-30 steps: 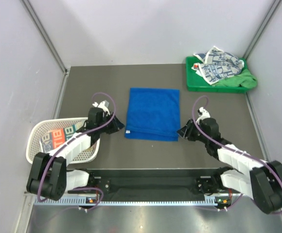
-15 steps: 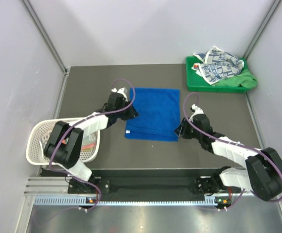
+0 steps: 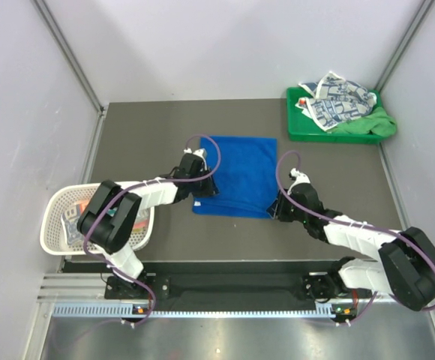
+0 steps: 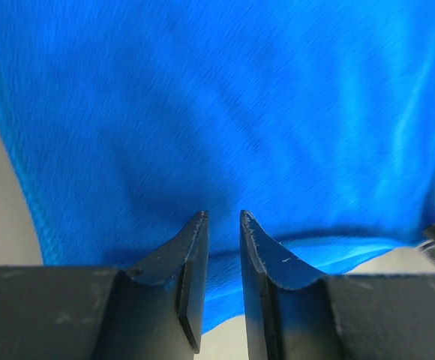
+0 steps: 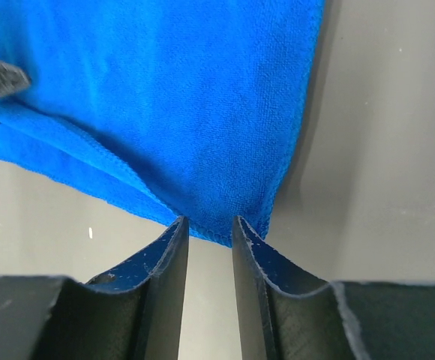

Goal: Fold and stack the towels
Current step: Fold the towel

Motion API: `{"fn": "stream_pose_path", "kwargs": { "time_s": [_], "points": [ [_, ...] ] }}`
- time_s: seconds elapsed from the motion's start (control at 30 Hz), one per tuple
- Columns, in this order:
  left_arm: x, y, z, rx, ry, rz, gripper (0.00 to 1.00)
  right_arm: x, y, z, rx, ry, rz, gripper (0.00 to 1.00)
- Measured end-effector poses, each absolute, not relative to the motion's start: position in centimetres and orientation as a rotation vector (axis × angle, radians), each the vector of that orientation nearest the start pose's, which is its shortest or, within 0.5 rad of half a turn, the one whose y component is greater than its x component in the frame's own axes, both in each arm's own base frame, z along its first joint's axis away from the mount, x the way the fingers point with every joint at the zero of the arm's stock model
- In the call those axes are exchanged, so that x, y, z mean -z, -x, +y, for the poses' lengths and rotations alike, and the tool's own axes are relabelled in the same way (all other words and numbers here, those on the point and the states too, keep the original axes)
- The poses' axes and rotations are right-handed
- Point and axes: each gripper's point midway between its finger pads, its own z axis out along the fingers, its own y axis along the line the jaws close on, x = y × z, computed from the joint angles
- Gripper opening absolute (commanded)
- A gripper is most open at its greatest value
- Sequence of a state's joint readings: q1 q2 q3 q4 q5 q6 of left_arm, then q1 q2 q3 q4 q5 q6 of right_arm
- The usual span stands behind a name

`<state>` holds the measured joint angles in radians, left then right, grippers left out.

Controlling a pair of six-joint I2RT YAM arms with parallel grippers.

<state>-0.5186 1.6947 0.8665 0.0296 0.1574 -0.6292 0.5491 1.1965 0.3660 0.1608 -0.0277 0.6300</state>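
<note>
Flanking the blue towel (image 3: pixel 236 174) sit basket (image 3: pixel 52 206) and tray (image 3: pixel 315 136).

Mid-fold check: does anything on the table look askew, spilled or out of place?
Only in the green plastic tray, far right: the white navy-printed towels lie crumpled in a heap, and the green towel spills over the tray's right rim. The royal blue towel lies flat.

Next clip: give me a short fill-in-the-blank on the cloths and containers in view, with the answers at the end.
1. The towel spread flat in the middle is plain ___.
2. The tray in the far right corner is ___.
3. The basket on the left is ___.
4. The printed towels lie in the ___.

Missing words: blue; green; white; tray.
</note>
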Motion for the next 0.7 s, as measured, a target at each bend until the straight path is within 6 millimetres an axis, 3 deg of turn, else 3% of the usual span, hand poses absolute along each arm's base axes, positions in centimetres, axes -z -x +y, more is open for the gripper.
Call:
{"fn": "stream_pose_path", "kwargs": {
  "time_s": [0.1,0.33,0.7],
  "points": [
    [-3.0,-32.0,-24.3,0.699,0.058,2.506,0.27,-3.9,-24.7,18.6,-0.653,-0.080,2.321,0.29],
    [-3.3,-30.5,-23.4,0.690,0.059,2.495,0.27,-3.4,-24.0,18.1,-0.646,-0.081,2.324,0.29],
    [-5.4,-28.6,-22.0,0.694,0.063,2.431,0.26,-3.3,-23.3,17.7,-0.652,-0.088,2.318,0.29]
  ]
}}
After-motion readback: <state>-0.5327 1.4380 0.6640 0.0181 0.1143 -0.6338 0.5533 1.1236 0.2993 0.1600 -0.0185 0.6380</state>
